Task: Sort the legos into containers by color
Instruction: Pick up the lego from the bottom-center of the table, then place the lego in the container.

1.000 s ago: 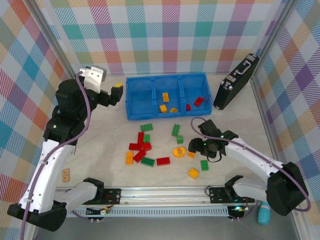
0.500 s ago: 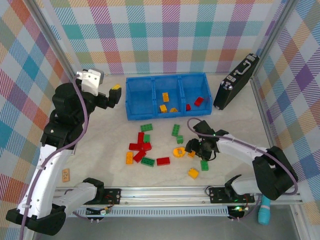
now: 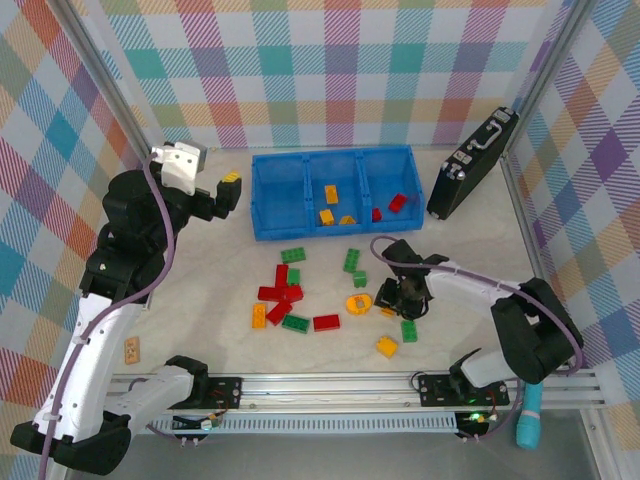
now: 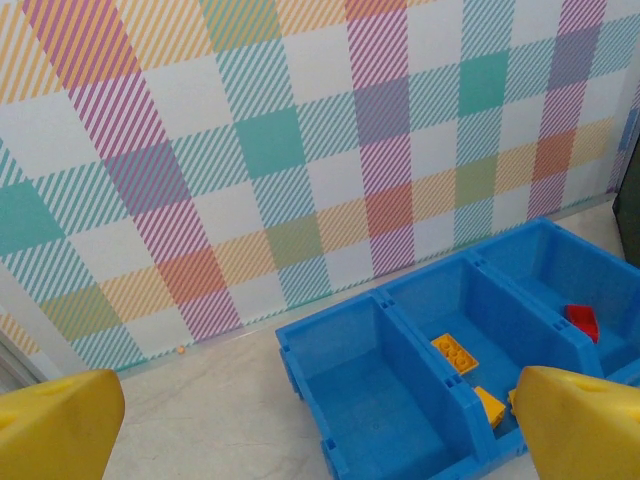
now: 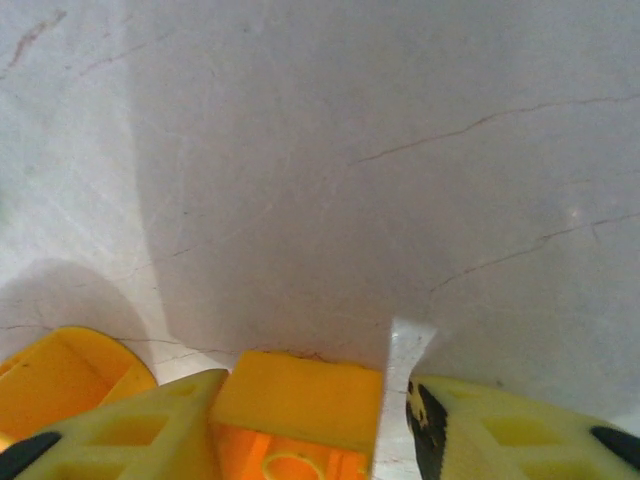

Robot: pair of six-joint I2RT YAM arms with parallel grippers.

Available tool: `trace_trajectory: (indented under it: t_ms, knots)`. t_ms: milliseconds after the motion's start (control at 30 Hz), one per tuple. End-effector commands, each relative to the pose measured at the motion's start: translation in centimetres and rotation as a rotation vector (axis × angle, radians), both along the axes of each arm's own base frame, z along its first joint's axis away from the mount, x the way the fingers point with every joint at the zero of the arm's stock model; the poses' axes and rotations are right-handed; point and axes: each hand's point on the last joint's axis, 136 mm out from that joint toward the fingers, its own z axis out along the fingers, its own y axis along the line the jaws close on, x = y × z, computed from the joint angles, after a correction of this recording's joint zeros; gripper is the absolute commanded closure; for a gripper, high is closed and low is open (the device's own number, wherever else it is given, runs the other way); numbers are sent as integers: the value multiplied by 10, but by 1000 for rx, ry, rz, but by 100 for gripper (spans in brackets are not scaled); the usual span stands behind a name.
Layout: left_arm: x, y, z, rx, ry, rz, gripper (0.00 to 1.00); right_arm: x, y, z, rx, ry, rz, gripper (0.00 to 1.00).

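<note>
My right gripper [image 3: 390,300] is low on the table beside the round yellow-orange piece [image 3: 358,302]. In the right wrist view a small yellow-orange brick [image 5: 300,400] sits between its fingers [image 5: 170,420]. The left finger touches the brick and a narrow gap remains at the right finger, so the gripper [image 5: 315,400] is still open. My left gripper [image 3: 225,190] hangs open and empty left of the blue bin [image 3: 262,195]. Its left compartment [image 4: 380,400] is empty, the middle holds yellow-orange bricks [image 4: 453,353], and the right holds red ones [image 4: 582,322]. Red [image 3: 280,292], green [image 3: 293,255] and yellow-orange [image 3: 386,346] bricks lie loose on the table.
A black hard case [image 3: 470,165] leans at the back right beside the bin. A green brick [image 3: 408,330] lies just in front of my right gripper's arm. A small tan piece [image 3: 132,350] lies near the left base. Checkered walls enclose the table.
My right gripper has dropped onto the brick beside the round piece, and its jaws have narrowed around it. The left arm has shifted slightly.
</note>
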Motion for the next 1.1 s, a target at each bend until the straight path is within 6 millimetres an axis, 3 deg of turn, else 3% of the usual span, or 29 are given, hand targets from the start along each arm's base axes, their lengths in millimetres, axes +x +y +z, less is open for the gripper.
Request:
trace_trajectory:
  t_ms: [0, 200, 300, 533, 667, 867, 1067]
  knots:
    - [-4, 3, 9, 7, -40, 12, 0, 10, 11, -12, 22, -22, 35, 55]
    - [-5, 3, 9, 13, -40, 12, 0, 10, 9, -10, -5, -10, 92, 71]
    - [-9, 7, 15, 24, -55, 21, 0, 30, 19, 18, -25, -60, 213, 72]
    - [-24, 15, 22, 25, -89, 43, 0, 137, 69, 122, -85, -332, 500, 72]
    - [-24, 16, 22, 32, -94, 43, 0, 194, 106, 150, -78, -478, 605, 71]
    - [-23, 15, 21, 31, -96, 40, 0, 258, 138, 149, -136, -614, 689, 70]
    - [-23, 14, 20, 29, -97, 38, 0, 283, 147, 119, -186, -605, 728, 67]
